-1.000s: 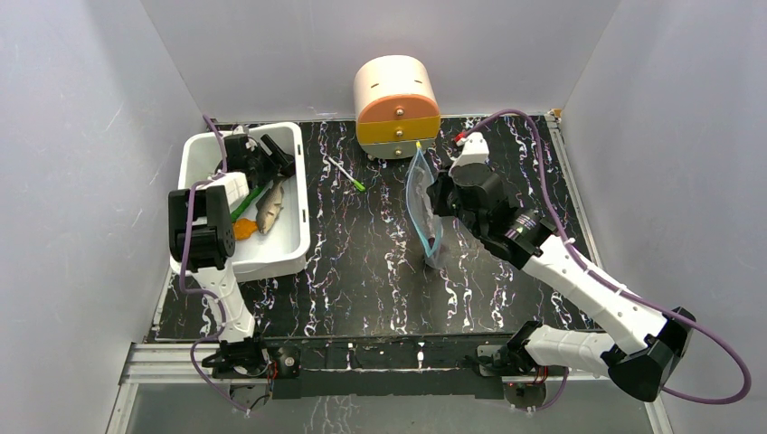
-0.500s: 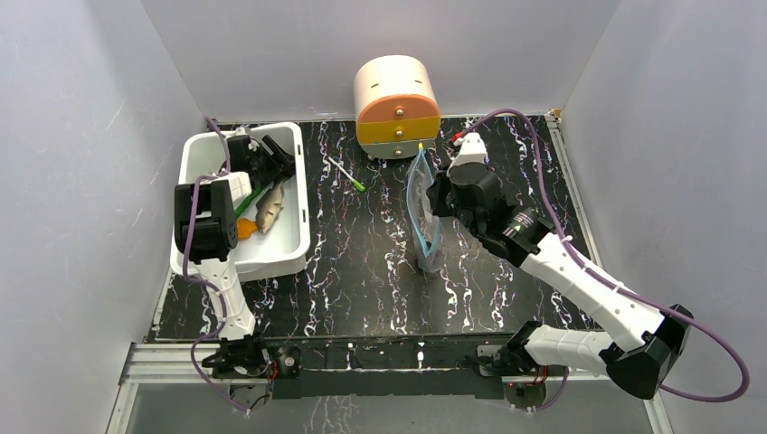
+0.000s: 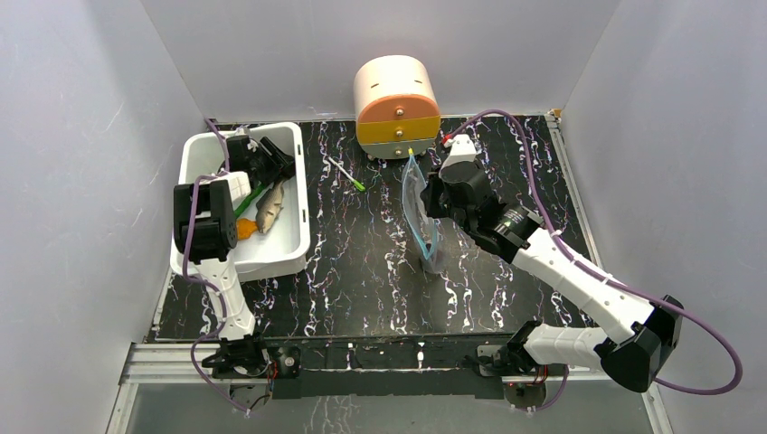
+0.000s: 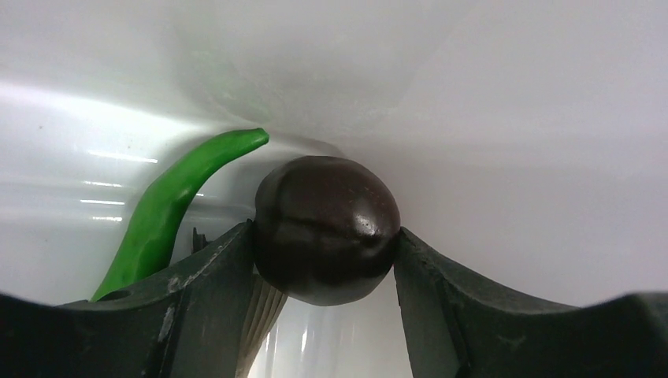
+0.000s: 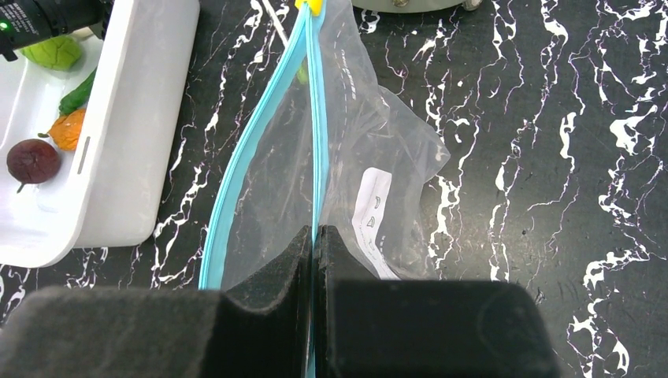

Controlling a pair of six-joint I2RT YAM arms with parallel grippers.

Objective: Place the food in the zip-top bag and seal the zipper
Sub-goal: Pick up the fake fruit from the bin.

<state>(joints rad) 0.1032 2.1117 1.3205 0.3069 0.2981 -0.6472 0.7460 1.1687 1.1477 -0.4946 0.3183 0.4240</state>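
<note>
Dark purple-brown ball point(image 4: 325, 220), pinched in left claw point(image 4: 323, 231), inside white tub point(image 4: 512, 118); right claw point(image 5: 313, 234) clamped on zipper point(image 5: 318, 142)

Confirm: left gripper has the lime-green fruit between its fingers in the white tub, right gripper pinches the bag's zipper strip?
Not quite: the left wrist view shows the dark purple-brown ball between the left gripper's fingers. The rest holds: it is in the white tub, and the right gripper pinches the zip-top bag's zipper strip.
</note>
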